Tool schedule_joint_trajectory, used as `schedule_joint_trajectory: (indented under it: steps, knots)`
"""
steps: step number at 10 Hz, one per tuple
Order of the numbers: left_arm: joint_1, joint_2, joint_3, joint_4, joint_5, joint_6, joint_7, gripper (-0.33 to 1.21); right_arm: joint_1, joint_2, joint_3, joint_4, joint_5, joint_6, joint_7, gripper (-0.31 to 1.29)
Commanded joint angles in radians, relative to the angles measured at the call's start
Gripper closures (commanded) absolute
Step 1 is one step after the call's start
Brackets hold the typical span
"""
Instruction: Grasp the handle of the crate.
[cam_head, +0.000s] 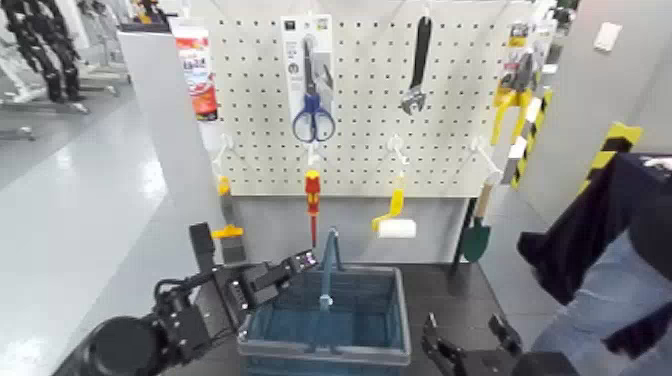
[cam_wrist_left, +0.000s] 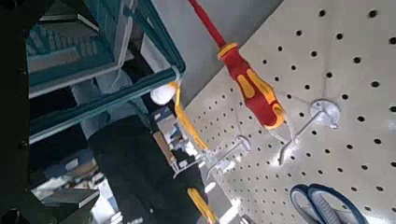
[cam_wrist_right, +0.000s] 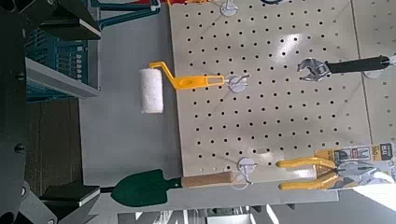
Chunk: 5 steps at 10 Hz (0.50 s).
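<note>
A: A white pegboard (cam_head: 400, 100) is filling the back of the room, with a grey polished floor running off to one side and a dark desk (cam_head: 450, 285) sitting under the board.

B: What is hanging on it?

A: Scissors (cam_head: 313, 115), a wrench (cam_head: 417, 70), a red-and-yellow screwdriver (cam_head: 312, 200), a yellow paint roller (cam_head: 392, 220) and a green trowel (cam_head: 477, 235), each on its own hook, probably so they stay easy to reach.

B: And the crate?

A: The crate (cam_head: 330, 320) is sitting on the desk just below the board, with the handle (cam_head: 327, 265) standing upright over its middle, which is leaving it free to be taken from the side.

B: Where is the left claw?

A: The left claw (cam_head: 300, 264) is reaching in at handle height, its tips just beside the bar. It is looking fully spread, not pinching anything; I judge the grasp is not yet made.

B: The other one?

A: The right claw (cam_head: 470, 345) is waiting low at the near edge of the desk, fingers spread. A person's sleeve (cam_head: 590, 235) is showing at the right.
</note>
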Motion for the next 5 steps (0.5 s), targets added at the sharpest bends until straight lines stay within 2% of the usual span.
schedule_joint_trajectory:
  steps: [1,5]
  knots:
    - [-0.084,0.014,-0.063,0.107,0.100,0.030,-0.041,0.09,-0.004,-0.001,0.005,0.007,-0.005,-0.007,0.000,0.14]
    - [-0.213,0.015,-0.187,0.301,0.262,0.091,-0.115,0.10,-0.013,-0.003,0.017,0.018,-0.013,-0.022,0.000,0.14]
